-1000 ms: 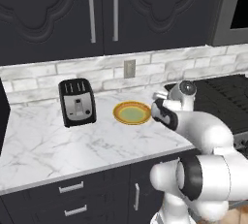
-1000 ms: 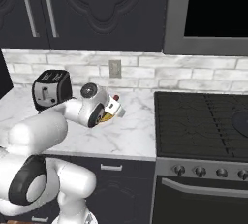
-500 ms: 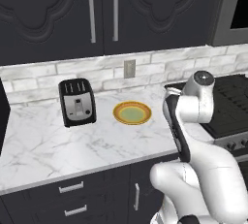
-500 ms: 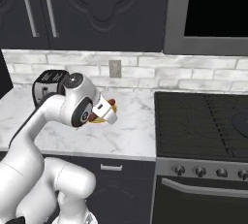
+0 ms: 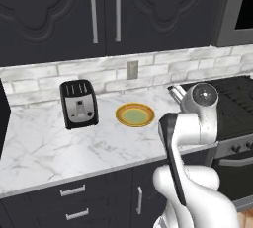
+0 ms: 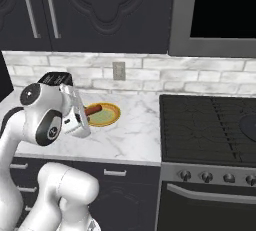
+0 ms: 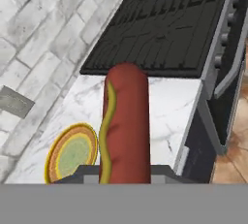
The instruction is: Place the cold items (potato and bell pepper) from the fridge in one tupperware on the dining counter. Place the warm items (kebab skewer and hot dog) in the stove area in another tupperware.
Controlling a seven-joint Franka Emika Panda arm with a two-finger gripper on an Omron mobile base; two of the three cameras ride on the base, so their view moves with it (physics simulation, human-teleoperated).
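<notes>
So the white arm's two-finger gripper (image 6: 86, 116) is up in the air over the white marble-veined kitchen countertop (image 5: 44, 148), jaws clamped on a reddish-brown hot dog with a yellow mustard stripe along it (image 7: 124, 126). In the hand view the hot dog runs straight out from between the fingers, and in the right base view you can see its rounded end (image 6: 94, 109) poking out past the hand toward the right.

Under and a bit beyond it sits a round plate with an orange rim and a pale green middle (image 5: 135, 115), resting flat on the countertop near the white brick backsplash (image 5: 99, 74). Nothing is lying on the plate. Well to the left of the plate there's a black boxy toaster with a silver front panel (image 5: 79, 103), standing upright.

To the right of the counter is a black stove with dark grates (image 6: 210, 130), knobs along its front. There's a grey wall outlet (image 6: 119, 70) in the brick above the plate, and dark cabinets with long silver handles (image 5: 104, 12) up top.
</notes>
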